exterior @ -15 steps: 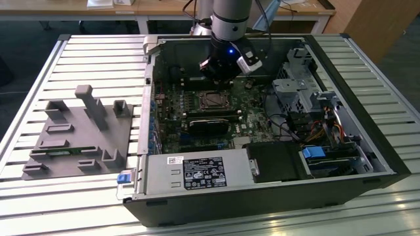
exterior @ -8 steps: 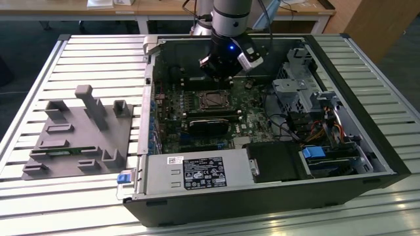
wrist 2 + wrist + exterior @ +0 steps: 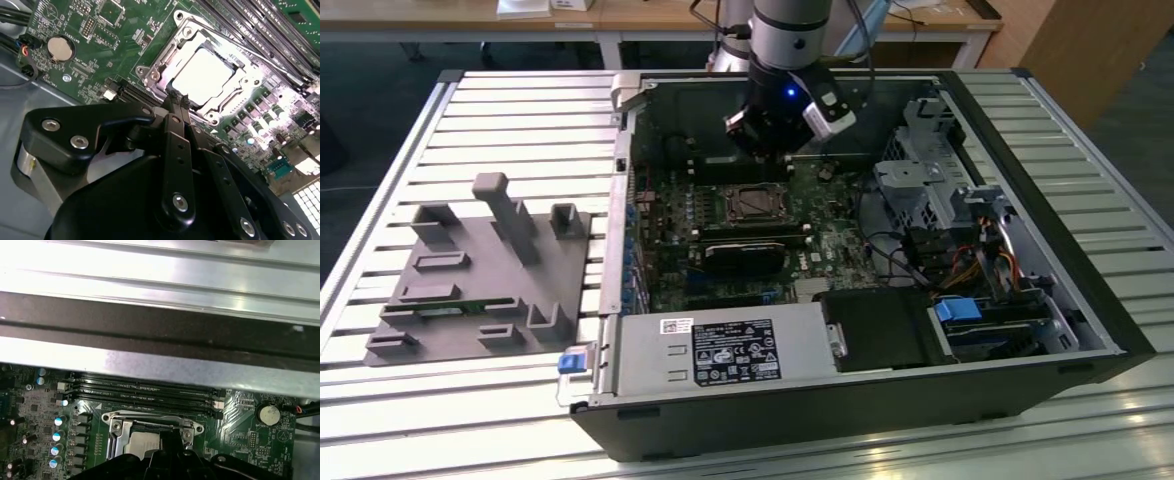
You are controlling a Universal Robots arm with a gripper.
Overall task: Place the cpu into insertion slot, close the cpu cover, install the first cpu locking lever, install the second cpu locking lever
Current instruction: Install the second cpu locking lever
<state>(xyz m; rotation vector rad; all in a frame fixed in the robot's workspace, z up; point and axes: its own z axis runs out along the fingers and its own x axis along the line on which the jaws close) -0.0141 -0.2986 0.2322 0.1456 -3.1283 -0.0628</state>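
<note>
Second wrist view: the cpu (image 3: 202, 75), a pale flat metal square, is seen seated in the slot (image 3: 165, 85), framed by the silvery cover (image 3: 227, 102), which appears closed over it. Whether the levers are latched cannot be told. The gripper (image 3: 176, 100), black and jointed, is poised just beside the slot's edge with its fingers drawn together, holding nothing. Green board (image 3: 90, 45) surrounds the slot.
</note>
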